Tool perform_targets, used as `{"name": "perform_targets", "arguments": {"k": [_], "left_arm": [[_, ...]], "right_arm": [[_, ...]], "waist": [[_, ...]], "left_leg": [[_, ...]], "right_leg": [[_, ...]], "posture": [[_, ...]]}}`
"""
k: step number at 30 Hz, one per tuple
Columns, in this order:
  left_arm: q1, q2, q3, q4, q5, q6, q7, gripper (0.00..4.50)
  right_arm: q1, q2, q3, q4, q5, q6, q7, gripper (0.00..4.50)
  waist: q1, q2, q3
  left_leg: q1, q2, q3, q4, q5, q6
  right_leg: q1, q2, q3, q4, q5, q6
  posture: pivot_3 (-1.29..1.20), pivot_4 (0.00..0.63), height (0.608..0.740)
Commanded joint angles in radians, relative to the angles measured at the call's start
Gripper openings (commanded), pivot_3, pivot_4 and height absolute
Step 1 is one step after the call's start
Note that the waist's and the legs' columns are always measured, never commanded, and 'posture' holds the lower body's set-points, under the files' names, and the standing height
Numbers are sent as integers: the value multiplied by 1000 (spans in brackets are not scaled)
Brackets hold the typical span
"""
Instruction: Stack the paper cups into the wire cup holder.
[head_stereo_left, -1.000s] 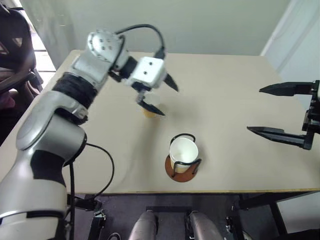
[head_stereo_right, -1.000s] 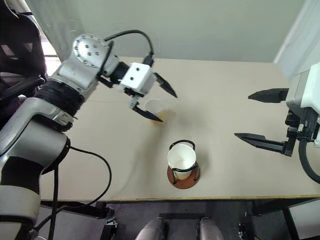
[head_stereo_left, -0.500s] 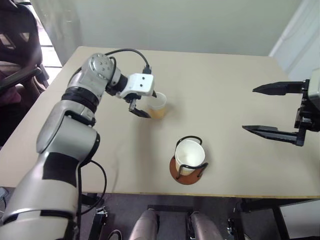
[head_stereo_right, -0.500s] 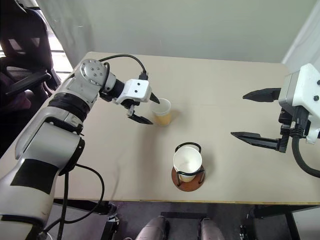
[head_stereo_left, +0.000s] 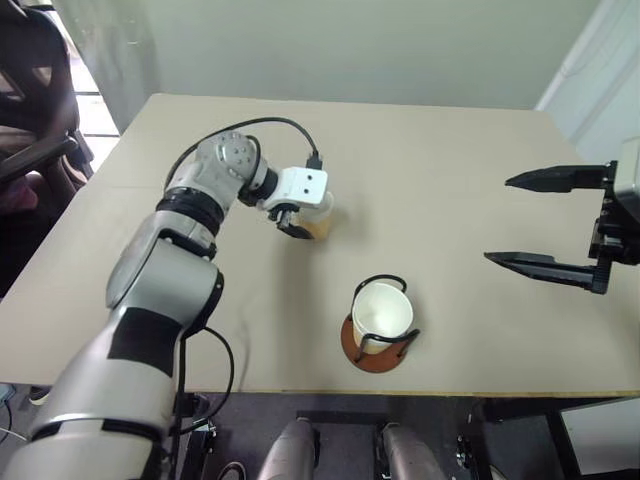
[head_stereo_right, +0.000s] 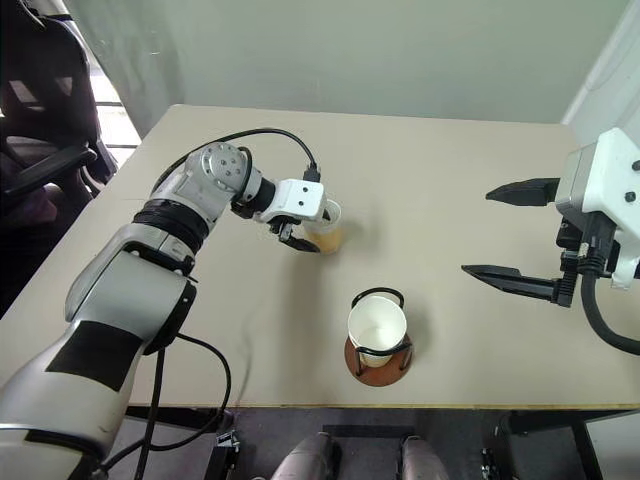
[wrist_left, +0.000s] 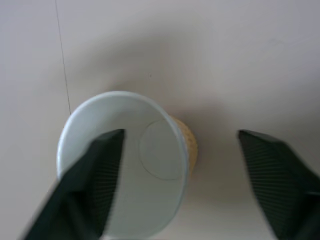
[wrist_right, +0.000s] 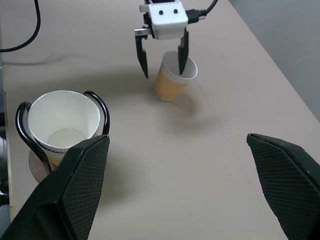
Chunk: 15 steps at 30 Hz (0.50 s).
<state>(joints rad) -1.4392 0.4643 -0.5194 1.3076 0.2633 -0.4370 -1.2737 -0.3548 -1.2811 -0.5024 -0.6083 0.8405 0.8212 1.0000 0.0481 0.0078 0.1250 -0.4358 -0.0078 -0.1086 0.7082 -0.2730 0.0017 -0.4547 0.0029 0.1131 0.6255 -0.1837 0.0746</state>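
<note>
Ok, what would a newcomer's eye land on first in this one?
The left pincer straddling the wall of a loose paper cup mid-table, one finger inside, one outside, not yet closed. Nearer the robot, the wire cup holder already holds a cup; the right pincer hangs open, off to the right.

The left gripper (wrist_right: 162, 56) has come down from above the table to the loose paper cup (wrist_right: 172, 77). A second ago its jaws hung spread over the cup; half a second ago they were level with it, just beside its wall. Now the jaws straddle the cup's wall, one finger (wrist_left: 97, 172) inside the white mouth, the other outside, and they stand narrower than before. The cup still stands upright on the table.
</note>
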Motion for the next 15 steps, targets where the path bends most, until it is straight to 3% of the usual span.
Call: {"name": "perform_targets", "arguments": {"k": [1,7,11,15], "left_arm": [[-6,-1,26,5,40,-2,49,2403],[-10,-4,56,7,58,-2,44,170],[-23,4,90,4,44,-2,5,50],[-56,19,154,-20,-15,-20,-157,50]], "right_arm": [[-8,-15,-56,-15,8,7,-15,4500],[-3,-11,-65,-23,7,17,-18,4500],[0,-9,-66,-22,2,13,-18,4500],[5,-11,-69,-19,-5,9,-13,4500]], "waist": [[-1,0,0],[-3,0,0],[-3,0,0],[-5,0,0]], "left_leg": [[0,0,1,0,0,1],[0,-4,6,6,-3,5],[0,-9,8,8,-4,9],[0,-14,10,9,-5,12]], "right_leg": [[0,-1,0,0,0,1],[0,-8,2,1,-1,7],[1,-11,0,1,-1,10],[1,-14,0,1,-2,13]], "posture": [[0,150,740],[0,150,740],[0,150,740],[0,150,740]]}}
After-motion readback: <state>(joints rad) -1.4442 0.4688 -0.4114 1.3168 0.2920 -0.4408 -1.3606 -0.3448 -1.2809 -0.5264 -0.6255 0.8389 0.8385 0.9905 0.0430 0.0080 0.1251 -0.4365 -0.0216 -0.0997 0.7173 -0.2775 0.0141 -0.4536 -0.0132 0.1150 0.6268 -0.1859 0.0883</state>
